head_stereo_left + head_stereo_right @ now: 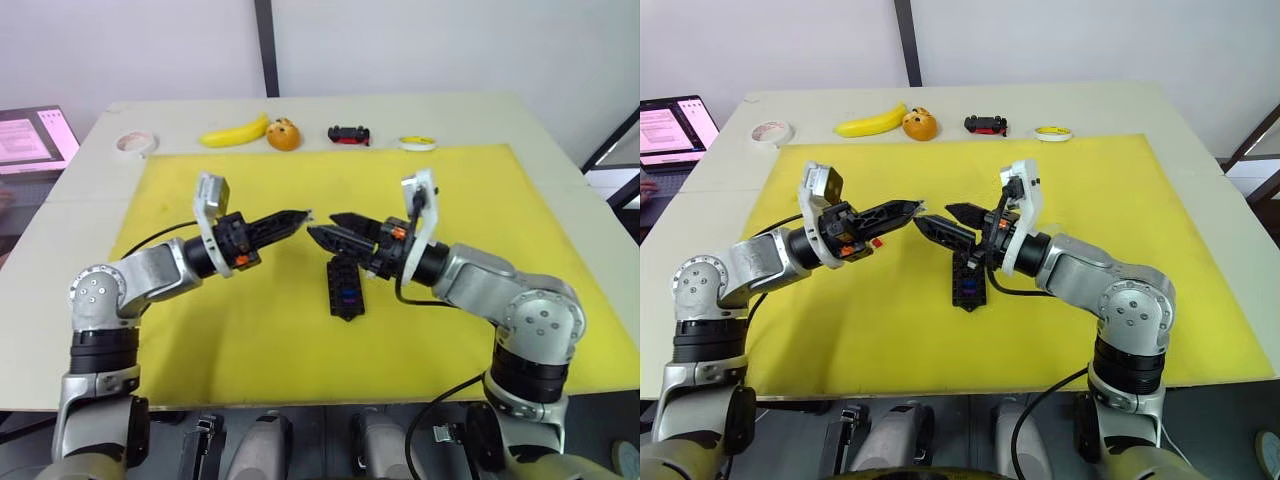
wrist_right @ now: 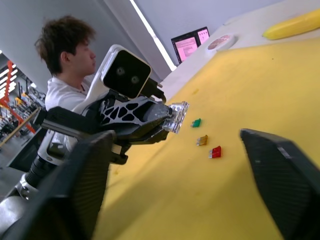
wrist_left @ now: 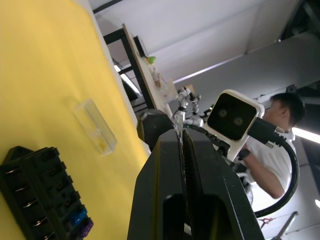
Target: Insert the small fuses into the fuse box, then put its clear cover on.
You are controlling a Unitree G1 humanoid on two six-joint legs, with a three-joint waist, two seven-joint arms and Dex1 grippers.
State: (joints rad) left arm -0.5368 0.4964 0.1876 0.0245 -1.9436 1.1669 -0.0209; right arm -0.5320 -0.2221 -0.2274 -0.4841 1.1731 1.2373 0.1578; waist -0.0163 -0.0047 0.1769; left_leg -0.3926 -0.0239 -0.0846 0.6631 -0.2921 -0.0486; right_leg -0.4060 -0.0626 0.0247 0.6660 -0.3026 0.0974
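Observation:
The black fuse box (image 1: 345,285) lies mid-mat, with a blue fuse (image 3: 77,217) and a purple fuse (image 3: 85,228) seated at one end. Just above and left of the box, my left gripper (image 1: 303,216) is shut on a small pale translucent fuse (image 2: 177,116) at its tips. My right gripper (image 1: 322,228) faces it tip to tip over the box's far end, open and empty. Teal (image 2: 196,122), olive (image 2: 202,140) and red (image 2: 215,152) fuses lie loose on the mat under the left gripper. The clear cover (image 3: 95,125) lies flat on the mat beyond the box.
Along the table's far edge sit a white tape roll (image 1: 134,143), a banana (image 1: 235,132), an orange (image 1: 284,134), a toy car (image 1: 348,134) and a yellow tape roll (image 1: 417,143). A laptop (image 1: 30,140) is at the far left. A person (image 2: 65,65) stands behind.

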